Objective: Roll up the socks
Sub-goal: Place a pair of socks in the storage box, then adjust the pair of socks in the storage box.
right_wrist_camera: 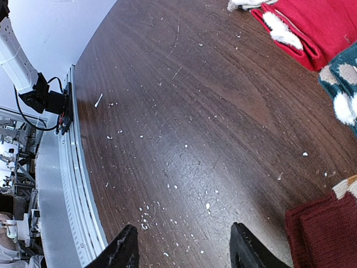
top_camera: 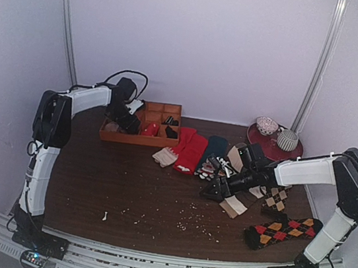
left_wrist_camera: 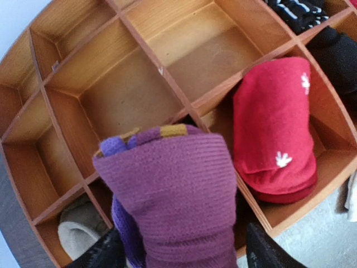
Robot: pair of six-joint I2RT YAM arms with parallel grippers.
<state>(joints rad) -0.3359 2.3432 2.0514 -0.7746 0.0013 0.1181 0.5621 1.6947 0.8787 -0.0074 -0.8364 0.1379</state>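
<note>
Presently, left claw (left_wrist_camera: 184, 254) opening around a rolled purple sock (left_wrist_camera: 173, 195), poised over the wooden tray (left_wrist_camera: 149, 53), beside a red roll (left_wrist_camera: 273, 128), right claw (right_wrist_camera: 184, 251) spread apart above the surface (right_wrist_camera: 184, 111), near loose red socks (right_wrist_camera: 312, 28)

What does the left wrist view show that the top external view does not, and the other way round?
Only the left wrist view shows the purple sock roll between the open fingers of the left gripper above the wooden box, and a grey roll in another compartment. Only the top view shows the right gripper, the argyle socks and the bowls. Both show the wooden box and the red roll in one compartment.
</note>
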